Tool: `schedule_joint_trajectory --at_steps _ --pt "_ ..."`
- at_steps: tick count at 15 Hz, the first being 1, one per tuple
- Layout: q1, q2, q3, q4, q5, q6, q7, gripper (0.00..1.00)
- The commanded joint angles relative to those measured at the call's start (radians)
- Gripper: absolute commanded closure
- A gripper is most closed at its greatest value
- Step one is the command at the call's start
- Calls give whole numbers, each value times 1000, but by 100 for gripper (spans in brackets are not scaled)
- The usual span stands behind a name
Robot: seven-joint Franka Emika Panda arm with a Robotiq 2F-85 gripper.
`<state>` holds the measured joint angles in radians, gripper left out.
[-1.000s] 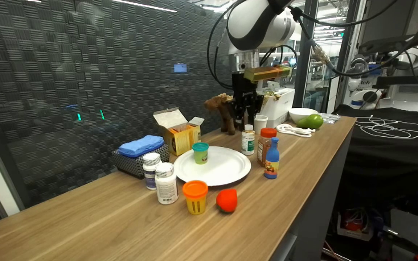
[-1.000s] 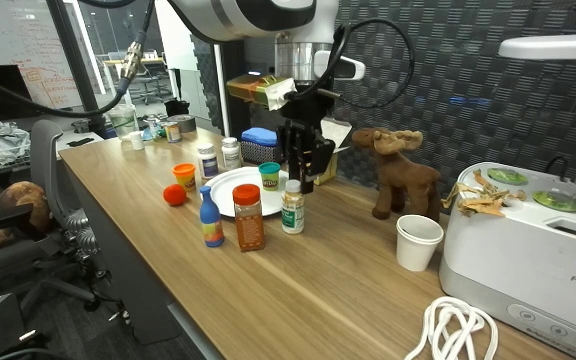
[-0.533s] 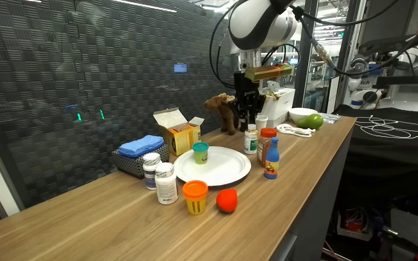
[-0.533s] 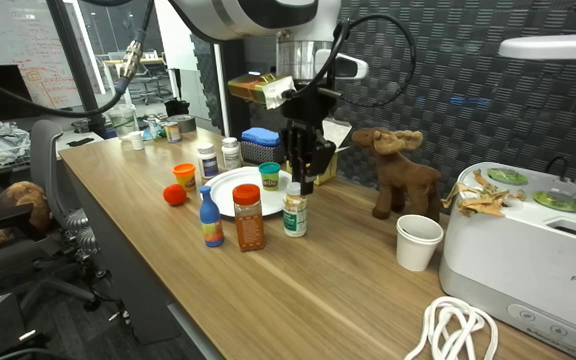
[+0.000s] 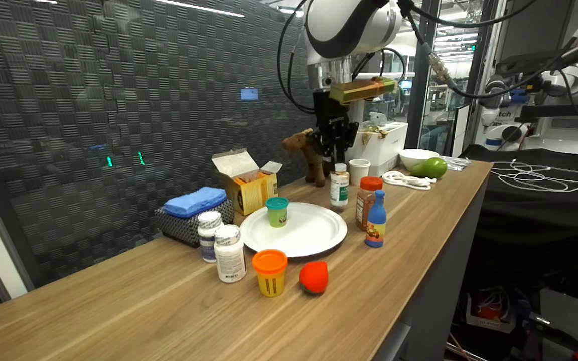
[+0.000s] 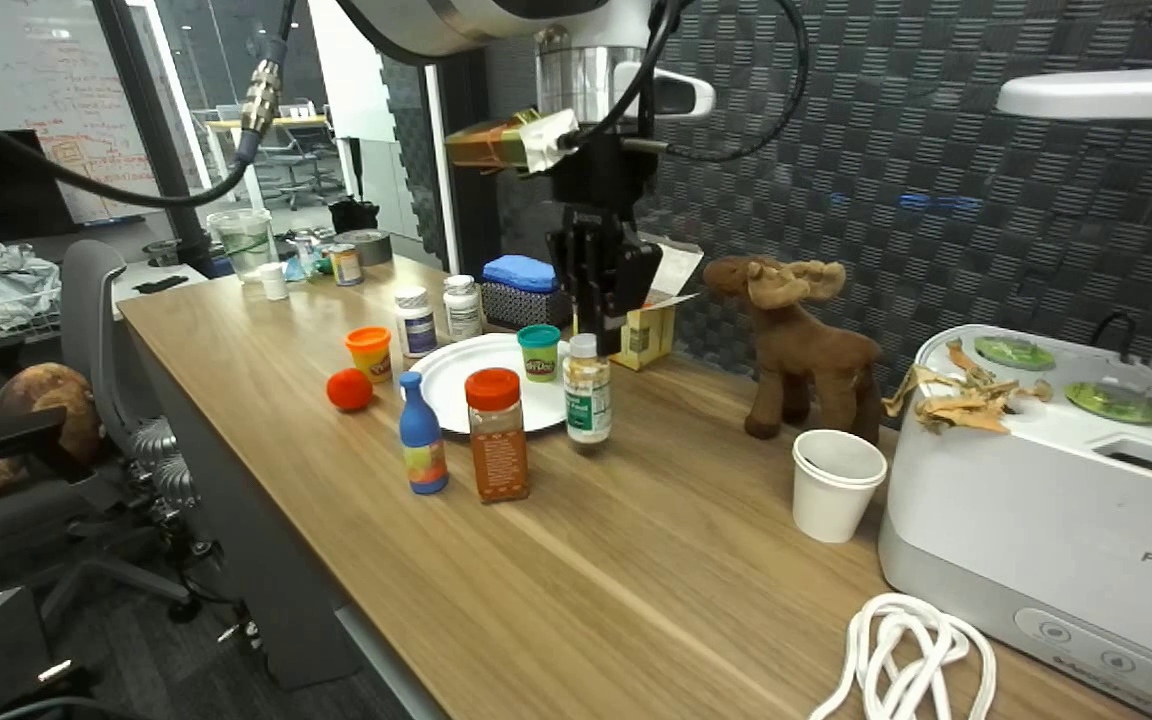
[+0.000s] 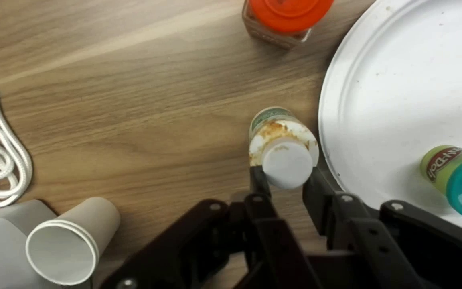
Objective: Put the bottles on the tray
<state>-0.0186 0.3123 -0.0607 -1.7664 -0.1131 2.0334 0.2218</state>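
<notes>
My gripper (image 7: 287,176) is shut on a white-capped bottle with a green label (image 7: 285,138). It holds the bottle upright, a little above the table beside the tray (image 7: 391,104), in both exterior views (image 5: 339,190) (image 6: 588,405). The tray is a round white plate (image 5: 314,233). A green jar with a teal lid (image 5: 277,215) stands on it. Off the tray stand a red-capped spice jar (image 6: 499,450), a blue bottle (image 6: 422,440), a yellow jar with an orange lid (image 5: 271,281) and two white bottles (image 5: 231,260) (image 5: 208,243).
A red strawberry-like object (image 5: 314,277) lies in front of the tray. Behind are an open yellow box (image 5: 254,193), a blue cloth (image 5: 194,201) on a dark box, and a brown moose toy (image 6: 806,350). White paper cups (image 6: 836,490), white cord (image 6: 911,640) and a white appliance (image 6: 1046,510) stand farther off.
The gripper has risen with the white-capped bottle, lifting it off the table. In the earlier frames the bottle stood on the table and shifted slightly. The other things have not moved.
</notes>
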Motion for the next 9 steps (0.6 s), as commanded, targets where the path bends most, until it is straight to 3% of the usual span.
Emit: schedule_joint_trajectory --at_steps 1,9 --pt "34 11 7 80 -29 -61 5 90" --pt "63 105 48 189 4 -95 -54 90"
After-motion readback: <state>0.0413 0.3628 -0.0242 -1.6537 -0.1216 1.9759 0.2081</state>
